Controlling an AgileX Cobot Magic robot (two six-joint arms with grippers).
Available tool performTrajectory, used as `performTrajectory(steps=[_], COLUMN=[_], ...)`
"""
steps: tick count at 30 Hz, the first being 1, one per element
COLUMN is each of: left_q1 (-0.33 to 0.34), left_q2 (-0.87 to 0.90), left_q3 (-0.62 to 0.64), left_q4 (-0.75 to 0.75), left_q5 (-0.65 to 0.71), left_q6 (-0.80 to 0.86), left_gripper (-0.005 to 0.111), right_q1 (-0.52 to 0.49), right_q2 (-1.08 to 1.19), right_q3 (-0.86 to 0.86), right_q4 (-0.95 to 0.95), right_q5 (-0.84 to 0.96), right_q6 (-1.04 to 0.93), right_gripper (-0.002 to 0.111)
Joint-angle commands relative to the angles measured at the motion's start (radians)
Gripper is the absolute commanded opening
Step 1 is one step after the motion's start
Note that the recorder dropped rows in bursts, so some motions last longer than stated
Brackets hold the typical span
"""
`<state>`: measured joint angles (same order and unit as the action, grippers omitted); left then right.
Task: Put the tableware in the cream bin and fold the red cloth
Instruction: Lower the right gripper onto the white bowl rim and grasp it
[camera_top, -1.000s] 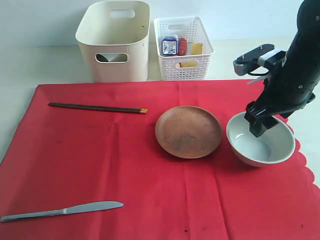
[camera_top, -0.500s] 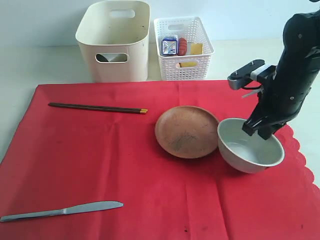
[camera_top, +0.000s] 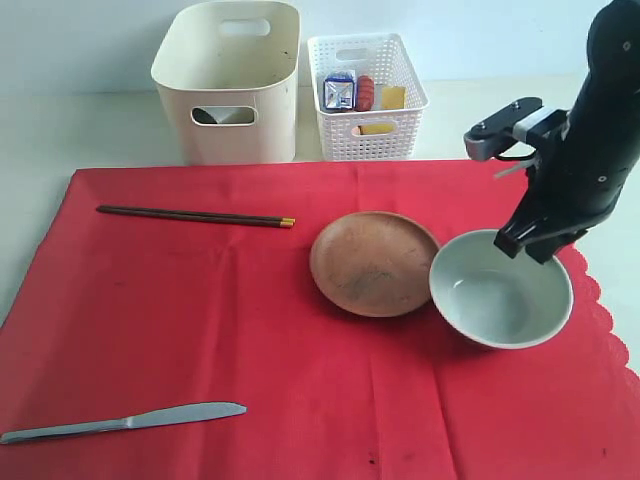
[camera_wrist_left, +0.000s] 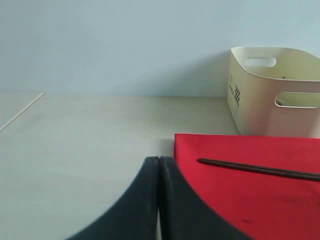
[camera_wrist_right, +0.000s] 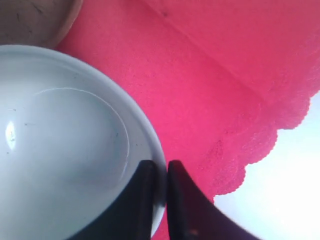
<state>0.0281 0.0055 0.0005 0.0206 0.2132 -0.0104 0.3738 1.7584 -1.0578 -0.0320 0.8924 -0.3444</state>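
white bowl (camera_top: 500, 300) tilted, rim clamped in right pincer (camera_top: 528, 241); left pincer (camera_wrist_left: 159, 170) together; chopsticks (camera_top: 195, 216) lying left-right

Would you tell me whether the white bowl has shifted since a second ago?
Yes. The white bowl, pinched at its rim by the right gripper, has shifted toward the wooden plate; the gap between them has closed.
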Motion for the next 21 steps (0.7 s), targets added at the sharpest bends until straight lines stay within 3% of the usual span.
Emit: performTrajectory(steps=[1, 10, 21], left_q1=[0.002, 0.002, 0.002], left_q2=[-0.006, -0.006, -0.006], left_q3=[0.0, 0.0, 0.0], left_q4=[-0.002, -0.002, -0.002], left_q5=[-0.002, -0.002, -0.002], left_q6=[0.002, 0.002, 0.002], left_gripper=[0.0, 0.0, 0.0], right_q1=[-0.002, -0.002, -0.002], right_q2=[-0.039, -0.054, 0.008], right_q3=[0.002, 0.002, 0.004], right_q4=[-0.012, -0.005, -0.005], right_q5=[-0.001, 0.035, -0.078], right_q6=[-0.014, -0.058, 0.011], right_gripper=[0.0, 0.0, 0.0])
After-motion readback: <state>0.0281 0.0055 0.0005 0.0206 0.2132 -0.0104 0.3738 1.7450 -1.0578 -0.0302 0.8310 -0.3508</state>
